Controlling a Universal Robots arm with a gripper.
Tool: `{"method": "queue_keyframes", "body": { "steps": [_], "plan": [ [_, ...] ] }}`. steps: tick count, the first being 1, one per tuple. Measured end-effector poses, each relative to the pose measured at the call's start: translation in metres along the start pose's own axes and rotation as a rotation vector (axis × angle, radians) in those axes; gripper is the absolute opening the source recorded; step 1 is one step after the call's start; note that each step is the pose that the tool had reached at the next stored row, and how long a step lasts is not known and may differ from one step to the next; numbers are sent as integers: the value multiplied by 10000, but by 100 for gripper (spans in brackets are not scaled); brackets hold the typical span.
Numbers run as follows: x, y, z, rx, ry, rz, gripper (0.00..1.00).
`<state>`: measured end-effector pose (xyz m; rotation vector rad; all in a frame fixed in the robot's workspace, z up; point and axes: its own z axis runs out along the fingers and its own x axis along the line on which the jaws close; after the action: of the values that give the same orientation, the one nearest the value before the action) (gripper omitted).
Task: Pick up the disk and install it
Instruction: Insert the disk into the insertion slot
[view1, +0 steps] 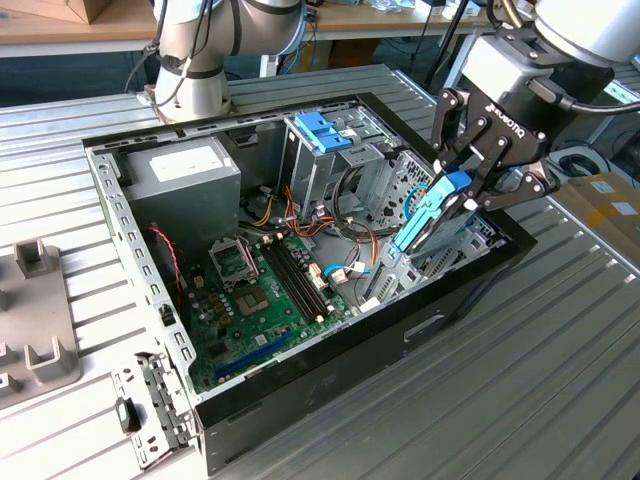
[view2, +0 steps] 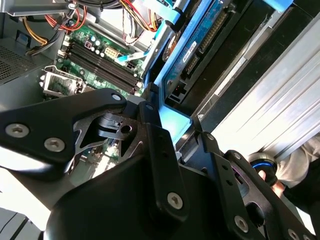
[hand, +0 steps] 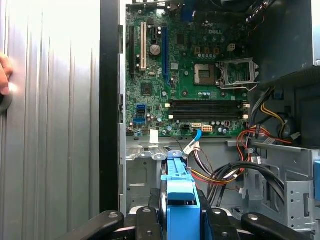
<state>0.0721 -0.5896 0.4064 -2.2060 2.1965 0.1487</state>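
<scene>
The disk, a dark drive in a blue plastic carrier, hangs steeply tilted over the open computer case, at the exterior view's right. Its lower end dips toward the metal bay by the case's side wall. My gripper is shut on the disk's upper end. In both wrist views the black fingers clamp the blue carrier from both sides. The second wrist view shows the disk's connector edge and my gripper around the carrier.
Inside the case lie a green motherboard, a grey power-supply box, a drive cage with a blue bracket and loose coloured cables. A grey fixture and a metal bracket lie on the slatted table. A hand rests outside the case.
</scene>
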Motion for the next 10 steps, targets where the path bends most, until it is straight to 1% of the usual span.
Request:
{"method": "queue_keyframes", "body": {
  "steps": [10],
  "plan": [
    [5, -3, 52, 0, 2, 0, 37]
  ]
}}
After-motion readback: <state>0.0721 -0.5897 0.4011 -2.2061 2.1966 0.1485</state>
